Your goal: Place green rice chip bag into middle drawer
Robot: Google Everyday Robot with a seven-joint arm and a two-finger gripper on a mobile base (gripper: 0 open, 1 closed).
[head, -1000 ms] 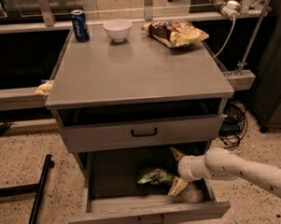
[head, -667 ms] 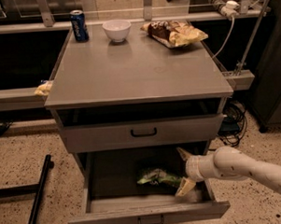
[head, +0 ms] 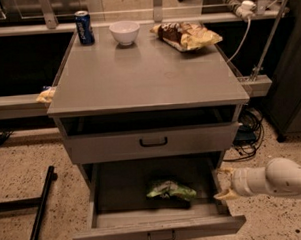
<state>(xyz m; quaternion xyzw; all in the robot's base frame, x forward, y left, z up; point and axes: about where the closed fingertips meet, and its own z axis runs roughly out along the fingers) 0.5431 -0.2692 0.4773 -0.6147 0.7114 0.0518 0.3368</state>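
Green rice chip bag (head: 171,190) lying crumpled on the floor of the pulled-out middle drawer (head: 155,227), roughly central, clear of both side walls.

Pincer (head: 221,184) at the drawer's right wall, near the bag's right end but apart from it. Fingers spread, nothing held between them. Pale arm (head: 283,179) entering from the lower right.

Directly above, the upper drawer (head: 191,139) with its dark bar handle. On the bench (head: 149,82), along the far edge: blue can (head: 84,27), white bowl (head: 124,32), yellow-and-brown snack bag (head: 187,35).

Handling, as judged from appearance:
- Weight and body: light, soft, air-puffed film, with no stiffness of its own.
- Surface: crinkly and probably slippery, apt to slide or fold under a pinch.
- Contents: likely brittle, so easily crushed by a hard squeeze.

Best hold, should one be needed: across the narrow width near the middle, or on a flat crimped end seal. Gentle closing only, and a top-down approach to stay clear of the drawer walls.

Progress, as judged: bag already inside the drawer, placement apparently complete, drawer open.
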